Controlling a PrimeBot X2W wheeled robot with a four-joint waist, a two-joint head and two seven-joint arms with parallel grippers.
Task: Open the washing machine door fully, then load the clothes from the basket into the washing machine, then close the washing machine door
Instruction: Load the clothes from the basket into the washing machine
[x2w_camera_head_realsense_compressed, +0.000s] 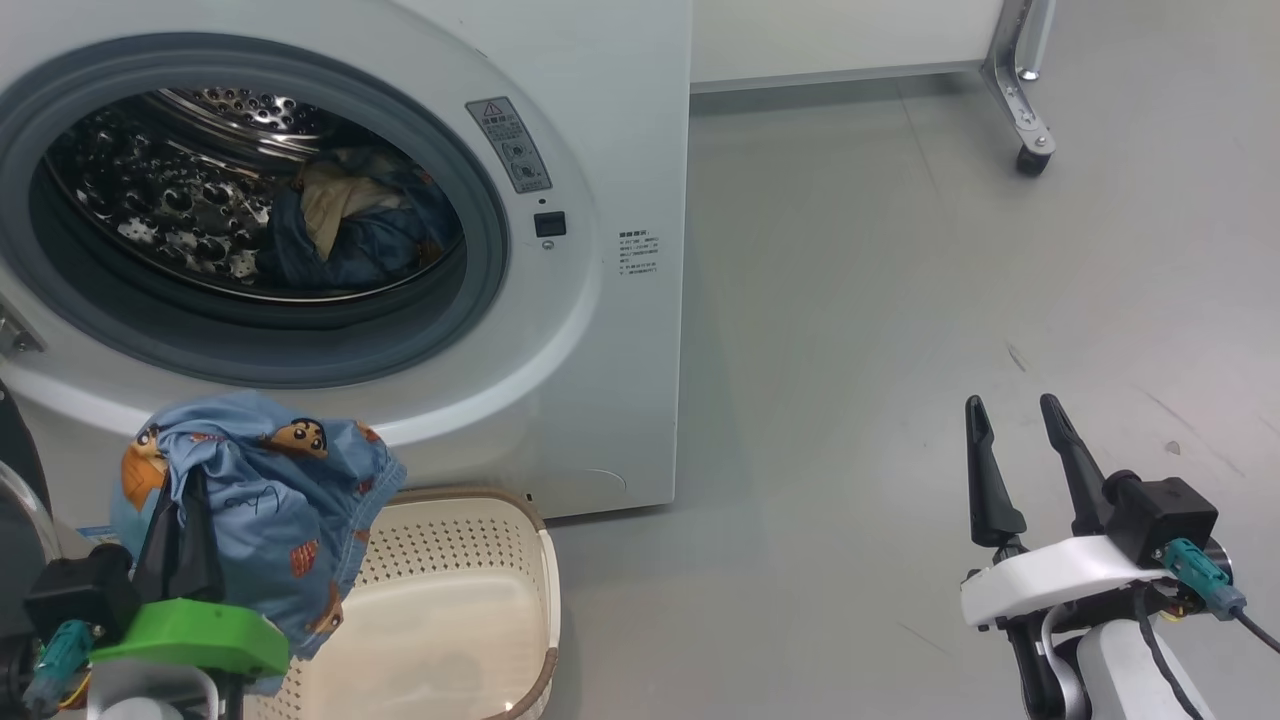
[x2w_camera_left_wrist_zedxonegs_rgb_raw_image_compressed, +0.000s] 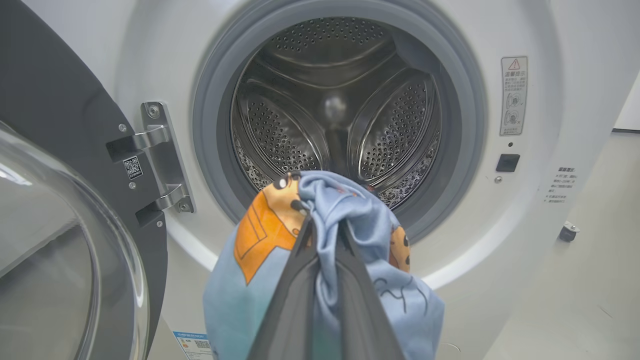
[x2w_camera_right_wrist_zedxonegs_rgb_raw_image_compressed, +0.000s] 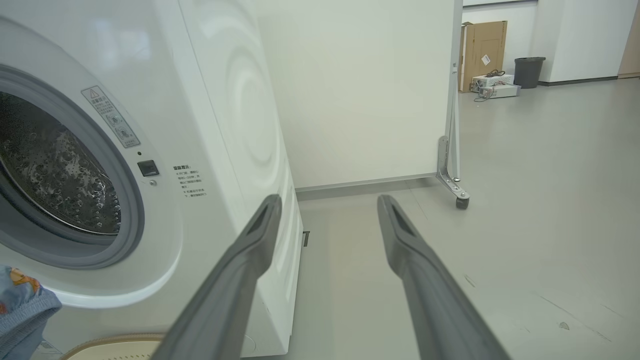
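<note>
Door (x2w_camera_left_wrist_zedxonegs_rgb_raw_image_compressed: 55, 215) swung open at left; blue cartoon-print garment (x2w_camera_head_realsense_compressed: 270, 500) bunched above cream basket (x2w_camera_head_realsense_compressed: 450, 545); more clothes (x2w_camera_head_realsense_compressed: 350, 235) inside washing machine (x2w_camera_head_realsense_compressed: 600, 350).

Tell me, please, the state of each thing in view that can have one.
washing machine door: open, swung aside on its hinges.
washing machine drum: holding blue and cream clothes.
basket: looks empty where visible.
left gripper: shut on the blue printed garment.
blue printed garment: lifted, hanging bunched.
right gripper: open, empty.

Bright, even light, soft shadows; the drum (x2w_camera_head_realsense_compressed: 180, 210) glints and wrist views bow at the edges.
</note>
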